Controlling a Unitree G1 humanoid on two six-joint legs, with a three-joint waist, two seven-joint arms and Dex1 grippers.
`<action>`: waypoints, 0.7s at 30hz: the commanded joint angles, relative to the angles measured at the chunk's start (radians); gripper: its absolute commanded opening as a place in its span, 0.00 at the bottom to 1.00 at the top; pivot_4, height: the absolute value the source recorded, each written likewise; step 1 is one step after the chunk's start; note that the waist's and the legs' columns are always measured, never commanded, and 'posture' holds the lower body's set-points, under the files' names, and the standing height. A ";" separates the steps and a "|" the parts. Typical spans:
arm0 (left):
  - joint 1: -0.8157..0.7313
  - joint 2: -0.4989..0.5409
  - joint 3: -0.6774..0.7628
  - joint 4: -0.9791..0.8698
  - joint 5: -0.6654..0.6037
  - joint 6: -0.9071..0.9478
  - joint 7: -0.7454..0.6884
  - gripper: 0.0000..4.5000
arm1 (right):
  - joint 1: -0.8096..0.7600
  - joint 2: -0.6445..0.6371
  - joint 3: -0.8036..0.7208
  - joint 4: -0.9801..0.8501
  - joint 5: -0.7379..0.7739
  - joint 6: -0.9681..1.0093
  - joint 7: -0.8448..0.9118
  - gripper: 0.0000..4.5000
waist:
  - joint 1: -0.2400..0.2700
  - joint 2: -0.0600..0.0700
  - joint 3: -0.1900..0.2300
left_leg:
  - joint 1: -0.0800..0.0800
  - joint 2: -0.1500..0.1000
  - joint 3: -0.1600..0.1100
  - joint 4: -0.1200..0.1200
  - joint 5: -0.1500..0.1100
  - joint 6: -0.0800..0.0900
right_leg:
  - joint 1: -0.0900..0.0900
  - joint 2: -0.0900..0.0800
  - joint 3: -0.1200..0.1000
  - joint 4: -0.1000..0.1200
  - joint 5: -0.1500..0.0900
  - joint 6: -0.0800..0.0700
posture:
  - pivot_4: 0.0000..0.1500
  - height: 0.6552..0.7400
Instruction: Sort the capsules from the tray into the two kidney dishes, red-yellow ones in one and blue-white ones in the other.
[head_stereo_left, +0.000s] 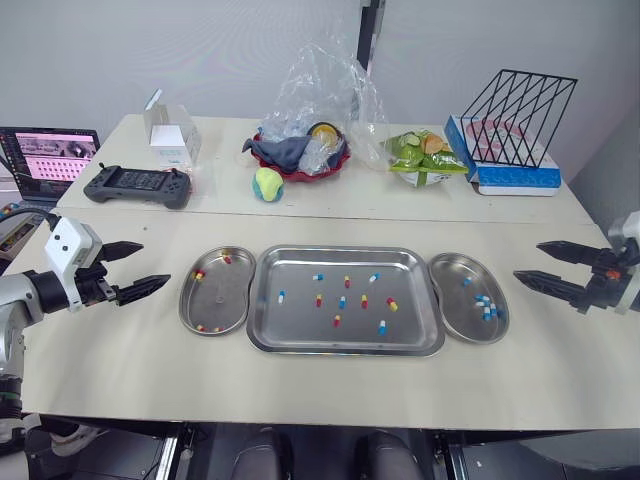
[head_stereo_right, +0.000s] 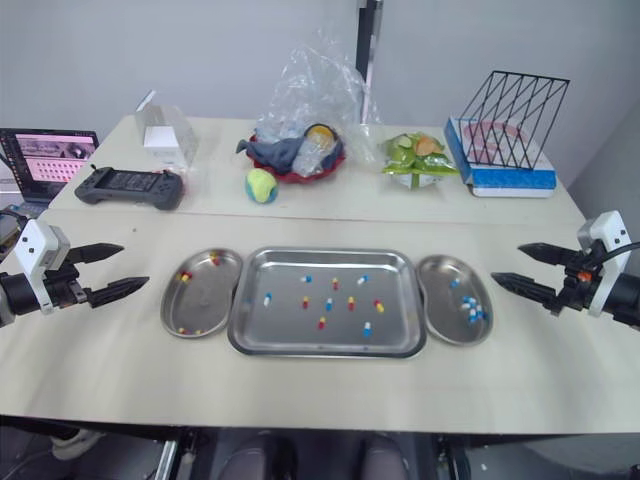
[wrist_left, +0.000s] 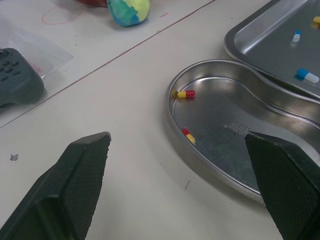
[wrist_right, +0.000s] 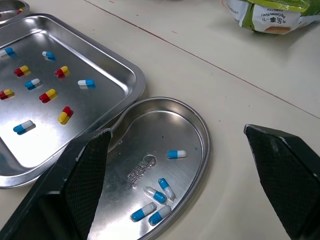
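Left eye view: the left gripper has its two black fingers spread wide with nothing between them. It hangs over the table, at 9 o'clock from the left kidney dish. The right gripper is wide and empty too, at 3 o'clock from the right kidney dish. The tray lies in the middle, with one dish just beside it at 9 o'clock and the other at 3 o'clock. A few red-yellow capsules lie in the left dish and a few blue-white capsules lie in the right one. The loose capsules of both colours are spread out in the tray, well apart from each other. They all lie flat, but they do not point the same way. Some have their long side running from 12 to 6 o'clock, some from 9 to 3, and some lie slanted. They look tiny, light, hard and smooth, so I think they will slide or roll on the shiny metal. The best place to pinch one is probably its middle, with one finger on each long side.
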 joint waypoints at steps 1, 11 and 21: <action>-0.018 0.018 0.011 -0.018 -0.032 0.028 -0.019 1.00 | -0.008 -0.019 -0.034 -0.022 0.015 -0.003 0.005 0.99 | 0.000 0.000 0.000 | 0.000 0.000 0.000 0.000 0.000 0.000 | 0.000 0.000 0.000 0.000 0.000 0.000 | 1.00 0.45; -0.017 0.050 0.030 -0.122 -0.142 0.131 -0.144 1.00 | 0.019 -0.028 -0.051 -0.109 0.047 0.045 0.014 0.99 | 0.000 0.000 0.000 | 0.000 0.000 0.000 0.000 0.000 0.000 | 0.000 0.000 0.000 0.000 0.000 0.000 | 1.00 0.45; -0.091 0.056 -0.094 -0.362 -0.238 0.270 -0.254 1.00 | 0.246 0.015 -0.158 -0.579 0.188 0.254 -0.095 0.99 | 0.013 0.000 0.000 | 0.002 0.000 -0.002 0.000 0.000 0.000 | 0.003 0.000 0.000 -0.001 0.000 0.000 | 1.00 0.45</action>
